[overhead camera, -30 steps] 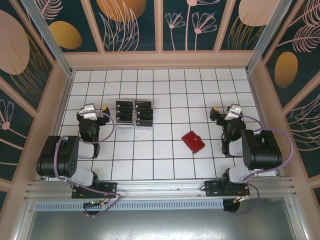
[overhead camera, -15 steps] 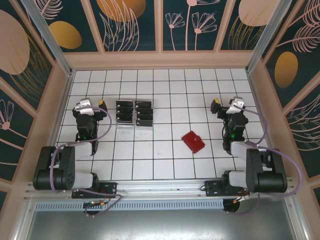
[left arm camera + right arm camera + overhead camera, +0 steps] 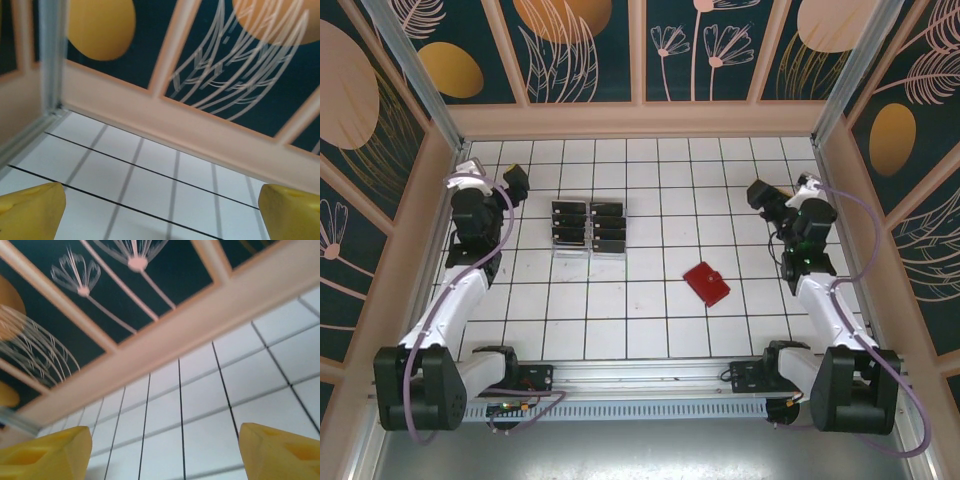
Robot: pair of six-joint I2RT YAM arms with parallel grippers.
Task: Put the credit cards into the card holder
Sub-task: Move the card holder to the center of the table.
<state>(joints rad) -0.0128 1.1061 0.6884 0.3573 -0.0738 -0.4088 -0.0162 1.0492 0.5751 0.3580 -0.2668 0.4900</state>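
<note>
The card holder (image 3: 706,284) is a small red wallet lying shut on the white tiled floor, right of centre. Several black credit cards (image 3: 588,228) stand in two rows in a clear tiered rack left of centre. My left gripper (image 3: 514,184) hangs raised to the left of the rack and a little behind it, well apart from it. My right gripper (image 3: 759,192) is raised behind and to the right of the wallet. In the left wrist view my left gripper (image 3: 162,215) is open over bare tiles. In the right wrist view my right gripper (image 3: 162,455) is open, its yellow fingertips (image 3: 47,455) far apart.
Wooden walls (image 3: 640,118) with dark painted panels close in the tiled floor (image 3: 650,320) at the back and both sides. Both wrist views face the base of the back wall (image 3: 200,130). An aluminium rail (image 3: 640,378) carries the arm bases at the near edge.
Both arms have unfolded from a crouched pose and risen. The left gripper moved up, the right gripper too. Wallet and cards have not moved.
</note>
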